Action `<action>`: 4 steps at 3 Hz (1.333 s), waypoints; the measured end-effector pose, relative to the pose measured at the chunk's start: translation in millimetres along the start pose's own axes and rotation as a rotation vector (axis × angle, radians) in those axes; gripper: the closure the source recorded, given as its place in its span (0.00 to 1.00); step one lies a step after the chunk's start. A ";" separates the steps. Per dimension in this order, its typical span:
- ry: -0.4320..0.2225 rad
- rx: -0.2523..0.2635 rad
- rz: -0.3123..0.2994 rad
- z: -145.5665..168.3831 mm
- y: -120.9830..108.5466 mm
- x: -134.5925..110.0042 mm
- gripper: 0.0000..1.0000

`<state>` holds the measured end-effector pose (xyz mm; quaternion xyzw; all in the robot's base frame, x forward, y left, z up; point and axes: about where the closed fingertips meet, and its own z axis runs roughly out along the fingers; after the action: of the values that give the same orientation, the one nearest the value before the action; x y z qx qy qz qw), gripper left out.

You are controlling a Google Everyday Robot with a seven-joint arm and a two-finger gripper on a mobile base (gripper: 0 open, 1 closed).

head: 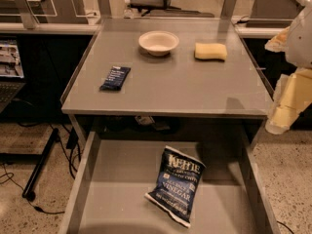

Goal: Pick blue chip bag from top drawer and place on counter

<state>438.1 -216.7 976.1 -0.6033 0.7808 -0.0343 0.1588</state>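
Blue chip bag point(176, 185) lies in top drawer point(117, 179); tool point(285, 108) hangs right of counter point(170, 82); opening cannot be told.

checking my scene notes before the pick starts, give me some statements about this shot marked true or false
1. The blue chip bag lies in the open top drawer. True.
2. The gripper is on the bag. False: it hangs at the right edge of the picture, beside the counter and apart from the bag.
3. A white bowl stands on the counter. True.
4. The yellow sponge sits inside the bowl. False: it lies on the counter beside the bowl, apart from it.
5. The small dark blue wrapper is in the drawer. False: it lies on the counter, near its left side in the picture.
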 end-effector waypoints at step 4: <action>-0.141 0.147 0.338 16.4 26.1 15.9 0.00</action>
<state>415.0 -222.5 950.8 -0.4514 0.8532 -0.0217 0.2604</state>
